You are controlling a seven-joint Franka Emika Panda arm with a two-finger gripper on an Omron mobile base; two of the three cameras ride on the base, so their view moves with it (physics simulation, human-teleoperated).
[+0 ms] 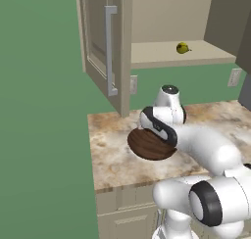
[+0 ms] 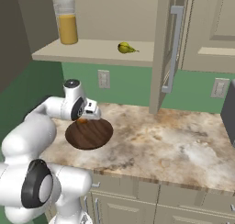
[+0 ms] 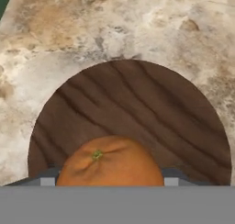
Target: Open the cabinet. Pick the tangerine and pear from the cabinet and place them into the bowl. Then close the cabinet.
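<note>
Hovering right over the bowl (image 3: 151,113) on the marbled tabletop (image 2: 174,140), the pincer (image 3: 110,184) has the tangerine (image 3: 110,161) sitting between its fingertips (image 3: 172,178), jaws spread fairly wide around the fruit, though I honestly can't tell if it's actually clamped or just resting there. From the right base view you can see a sliver of orange at the bowl's back rim under the hand. Meanwhile the pear (image 2: 126,47) lies on the shelf of the cabinet (image 1: 105,52), whose doors stand open, with a jar of orange juice (image 2: 67,22) further along that shelf.
</note>
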